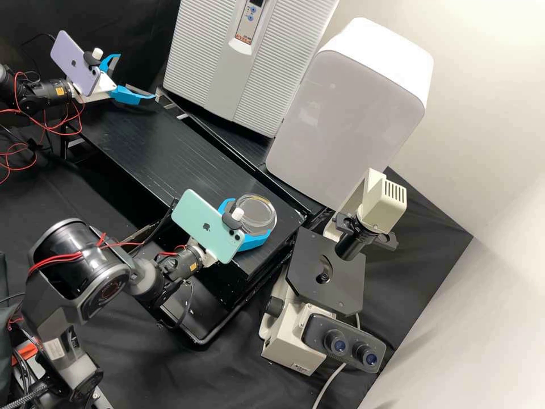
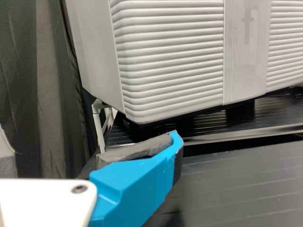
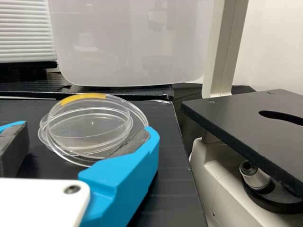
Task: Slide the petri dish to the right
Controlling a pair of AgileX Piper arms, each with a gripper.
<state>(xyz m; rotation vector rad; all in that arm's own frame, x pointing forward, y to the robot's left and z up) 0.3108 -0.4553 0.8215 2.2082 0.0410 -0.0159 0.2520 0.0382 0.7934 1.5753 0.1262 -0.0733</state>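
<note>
The clear round plastic petri dish (image 1: 255, 214) lies at the near right corner of the black bench (image 1: 159, 153), just left of the white microscope (image 1: 318, 318). The right jaws stand wide around it, and one blue finger (image 3: 128, 175) touches its rim. The left jaws stand wide at the far left and hold nothing.

Petri dish (image 3: 90, 124) — sits within parted claw (image 3: 78, 137).

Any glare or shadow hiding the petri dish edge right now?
High view: pale reflections lie on the petri dish lid, but its rim stands out against the black bench. Right wrist view: the clear rims catch light as bright lines, no glare hiding them. Left wrist view: deep shadow under the ribbed white appliance.
</note>
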